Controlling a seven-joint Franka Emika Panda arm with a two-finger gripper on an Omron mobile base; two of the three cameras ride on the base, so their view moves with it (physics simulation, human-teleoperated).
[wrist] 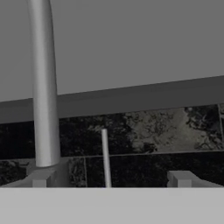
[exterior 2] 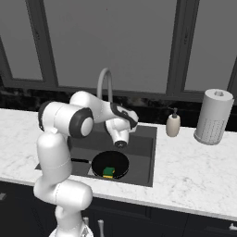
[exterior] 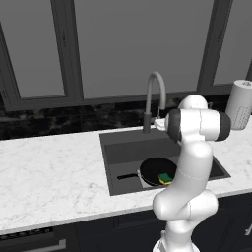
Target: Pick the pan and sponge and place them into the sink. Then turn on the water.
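Claw (wrist: pixel 109 178) spread wide and empty, nosing at the faucet (wrist: pixel 43 87) just ahead. Pan (exterior 2: pixel 110 165) and sponge (exterior 2: pixel 109 171) sit in the sink (exterior 2: pixel 143 159) below me. Thin lever (wrist: pixel 105 157) dead centre: I'd push it gently, staying square.

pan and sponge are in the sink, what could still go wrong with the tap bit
1. The open gripper faces the thin faucet handle, with the thick faucet neck close beside one finger; a small aiming error could strike the neck and miss the handle.
2. No water is running yet, so a weak nudge could leave that step undone.
3. The sponge lies in the pan in the sink; a stream may splash off the shallow pan onto the counter.
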